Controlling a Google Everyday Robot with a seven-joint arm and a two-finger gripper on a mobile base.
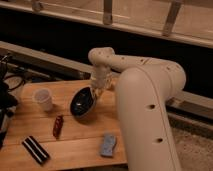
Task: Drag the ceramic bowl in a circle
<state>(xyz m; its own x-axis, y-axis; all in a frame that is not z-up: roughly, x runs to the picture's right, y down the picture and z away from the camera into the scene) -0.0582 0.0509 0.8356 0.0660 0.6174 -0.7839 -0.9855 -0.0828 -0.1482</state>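
The ceramic bowl (81, 102) is round, glossy and dark. It sits near the middle of the wooden table (75, 142) and looks tilted, its right rim raised. My gripper (95, 91) reaches down from the white arm (135, 75) onto the bowl's right rim with its jaws open. The small translucent white cup (44, 99) stands upright to the left of the bowl, apart from it.
A small reddish-brown item (58, 126) lies in front of the bowl. A black-and-white striped bar (35, 149) lies at the front left. A blue-grey sponge (107, 144) lies at the front right. Dark equipment with cables (7, 95) stands at the left edge.
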